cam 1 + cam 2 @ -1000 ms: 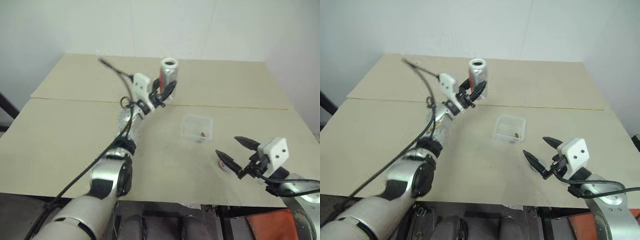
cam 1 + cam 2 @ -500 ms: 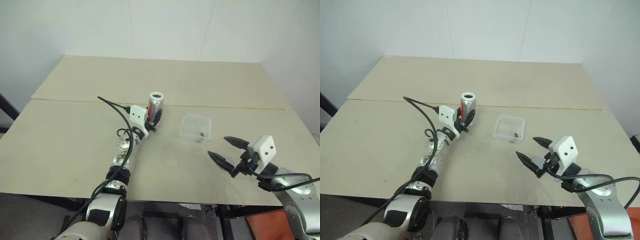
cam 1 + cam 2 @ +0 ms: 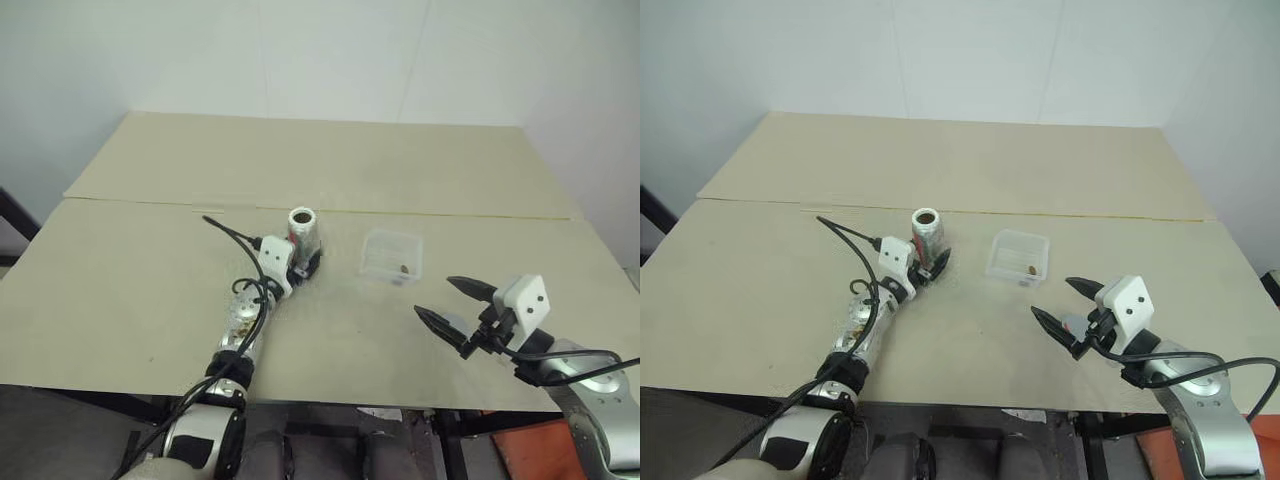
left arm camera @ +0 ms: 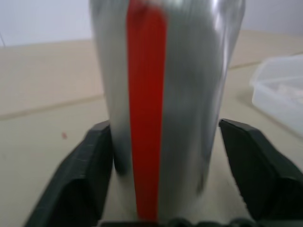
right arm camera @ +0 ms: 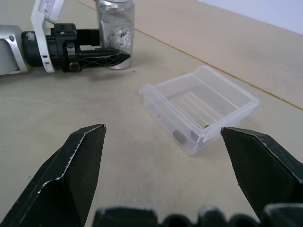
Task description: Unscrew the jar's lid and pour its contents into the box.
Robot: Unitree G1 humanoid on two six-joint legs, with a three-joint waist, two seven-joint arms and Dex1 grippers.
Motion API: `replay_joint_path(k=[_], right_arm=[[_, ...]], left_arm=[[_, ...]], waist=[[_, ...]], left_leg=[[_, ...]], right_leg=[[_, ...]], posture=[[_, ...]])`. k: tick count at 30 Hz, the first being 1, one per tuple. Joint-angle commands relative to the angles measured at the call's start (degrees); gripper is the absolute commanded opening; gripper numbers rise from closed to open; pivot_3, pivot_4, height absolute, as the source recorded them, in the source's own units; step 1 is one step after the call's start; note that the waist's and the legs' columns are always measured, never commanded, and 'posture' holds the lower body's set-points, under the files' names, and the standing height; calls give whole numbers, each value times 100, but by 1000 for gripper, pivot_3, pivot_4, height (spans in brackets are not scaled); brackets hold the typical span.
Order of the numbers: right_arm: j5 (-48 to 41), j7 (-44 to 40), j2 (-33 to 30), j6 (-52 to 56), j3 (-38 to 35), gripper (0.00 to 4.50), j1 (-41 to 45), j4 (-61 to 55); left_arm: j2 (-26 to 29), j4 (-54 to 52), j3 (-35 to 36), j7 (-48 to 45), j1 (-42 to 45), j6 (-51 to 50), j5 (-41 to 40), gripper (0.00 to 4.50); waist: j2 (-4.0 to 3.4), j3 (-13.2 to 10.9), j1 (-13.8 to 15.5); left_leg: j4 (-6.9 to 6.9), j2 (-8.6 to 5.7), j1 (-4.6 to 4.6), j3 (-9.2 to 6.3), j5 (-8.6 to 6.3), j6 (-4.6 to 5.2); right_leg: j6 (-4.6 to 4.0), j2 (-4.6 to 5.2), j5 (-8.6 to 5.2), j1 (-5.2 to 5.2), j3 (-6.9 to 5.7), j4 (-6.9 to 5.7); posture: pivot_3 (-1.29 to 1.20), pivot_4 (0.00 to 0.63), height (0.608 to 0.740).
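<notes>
Left gripper (image 4: 161,161) rests low on the table (image 3: 150,260), its fingers spread just clear of the upright, lidless jar (image 3: 303,228) standing between them. Right gripper (image 3: 445,305) hovers wide open and empty near the table's front edge, the clear box (image 3: 394,255) lying between it and the jar.

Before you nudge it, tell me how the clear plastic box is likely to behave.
The box looks thin-walled and nearly empty, with a few dark bits inside, so it is probably very light. It sits flat on the smooth table, so a push would likely slide it rather than tip it. Its walls may flex if squeezed.
</notes>
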State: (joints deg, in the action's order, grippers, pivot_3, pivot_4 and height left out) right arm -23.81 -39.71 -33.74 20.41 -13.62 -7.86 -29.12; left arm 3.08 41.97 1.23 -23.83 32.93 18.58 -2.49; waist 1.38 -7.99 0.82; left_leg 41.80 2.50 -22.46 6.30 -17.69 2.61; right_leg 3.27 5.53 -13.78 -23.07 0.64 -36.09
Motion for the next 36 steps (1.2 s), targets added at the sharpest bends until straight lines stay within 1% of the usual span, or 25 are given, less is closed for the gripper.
replay_joint_path(k=[1, 3, 7, 12, 15, 16, 18, 19, 21, 22, 24, 25, 27, 31, 34, 36], right_arm=[[-43, 15, -21, -106, -18, 4500, 18, -200], [-52, 6, -29, -102, -14, 4500, 11, -216], [-54, 5, -41, -101, -21, 4500, -28, -240], [-41, -16, -45, -113, -4, 4500, -85, -231], [-68, -91, -81, -133, -19, 4500, -115, -199], [-72, -120, -103, -138, -23, 4500, -102, -170], [-87, -179, -145, -145, -51, 4500, -88, -136], [-136, -298, -203, -192, -121, 4500, -116, -116], [-222, -534, -312, -293, -246, 4500, -192, -83], [-318, -780, -413, -384, -376, 4500, -285, -55], [-506, -1452, -721, -665, -773, 4500, -548, 66], [-561, -1654, -816, -772, -893, 4500, -628, 115], [-722, -2043, -1036, -910, -1181, 4500, -770, 203], [-764, -2359, -1325, -906, -1414, 4500, -853, 309], [-775, -2453, -1408, -920, -1457, 4500, -878, 304], [-910, -2457, -1454, -709, -1453, 4500, -906, 140]], left_arm=[[19, -436, -128, -10, -182, -17, 18, 4459], [9, -744, -134, -9, -311, -174, -47, 4459], [0, -1779, -81, 81, -698, -663, -245, 4459], [230, -3624, -69, 117, -1486, -1388, -458, 4459], [462, -4729, -38, 187, -2014, -2047, -570, 4459], [620, -5136, -10, 99, -2259, -2294, -687, 4459], [908, -5754, 44, -126, -2626, -2689, -966, 4459], [1189, -6010, 106, -507, -2840, -2739, -1249, 4459], [1567, -6243, 222, -1051, -3089, -2620, -1617, 4459], [1746, -6276, 360, -1348, -3184, -2406, -1805, 4459], [2292, -6138, 700, -1992, -3237, -1947, -1958, 4459], [2481, -6077, 787, -2207, -3245, -1811, -2002, 4459], [2842, -6168, 1053, -2592, -3295, -1906, -2437, 4459], [3232, -6285, 1419, -3003, -3486, -2072, -2967, 4459], [3202, -6297, 1654, -3131, -3688, -2059, -3356, 4459], [3202, -6377, 1830, -3023, -3805, -2220, -3567, 4459]], waist=[[0, 0, -12], [0, 0, -12], [0, 0, -16], [-1, 0, -29], [-3, 1, -31], [-3, 2, -30], [-4, 2, -36], [-5, 2, -36], [-6, 2, -34], [-7, 2, -19], [-8, 1, 3], [-9, 1, 2], [-9, 1, -14], [-10, 2, -50], [-10, 2, -55], [-10, 2, -44]], left_leg=[[0, 0, 0, -1, 0, 1], [-2, 1, 1, -1, -1, 2], [-2, 4, 1, -1, -2, 3], [-6, 9, 4, -2, -3, 4], [-10, 12, 10, -2, -3, 4], [-10, 12, 13, -2, -3, 4], [-11, 14, 15, -1, -4, 4], [-13, 16, 18, 0, -4, 4], [-14, 21, 20, 1, -3, 3], [-14, 22, 22, 2, -3, 2], [-14, 21, 24, 2, -2, 1], [-14, 18, 24, 4, -2, 1], [-15, 21, 27, 6, -2, 1], [-17, 27, 42, 14, -3, 2], [-22, 30, 47, 18, -2, 1], [-23, 30, 46, 18, -2, 0]], right_leg=[[0, 0, 0, 0, 0, 0], [0, 0, 0, -1, 3, 1], [-1, 0, 0, -3, 5, 0], [-2, 0, 1, -4, 11, 0], [-4, 0, 2, -3, 14, -2], [-4, 0, 2, -1, 14, -2], [-6, 0, 3, -1, 15, -2], [-7, 0, 3, 0, 16, -3], [-12, -1, 6, -2, 15, -5], [-15, -2, 6, -2, 15, -6], [-19, -1, 5, 0, 12, -6], [-22, -2, 4, 0, 12, -6], [-30, -4, 2, 2, 11, -3], [-33, -5, 1, 13, 17, 2], [-33, -6, 1, 12, 19, 1], [-33, -7, 1, 9, 19, 1]], posture=[[0, 150, 740], [0, 150, 740], [0, 150, 740], [0, 150, 740], [0, 150, 740], [0, 150, 740], [0, 150, 740], [0, 150, 740], [0, 150, 740], [0, 150, 740], [0, 150, 740], [0, 150, 740], [0, 150, 740], [0, 150, 740], [0, 150, 740], [0, 150, 740]])
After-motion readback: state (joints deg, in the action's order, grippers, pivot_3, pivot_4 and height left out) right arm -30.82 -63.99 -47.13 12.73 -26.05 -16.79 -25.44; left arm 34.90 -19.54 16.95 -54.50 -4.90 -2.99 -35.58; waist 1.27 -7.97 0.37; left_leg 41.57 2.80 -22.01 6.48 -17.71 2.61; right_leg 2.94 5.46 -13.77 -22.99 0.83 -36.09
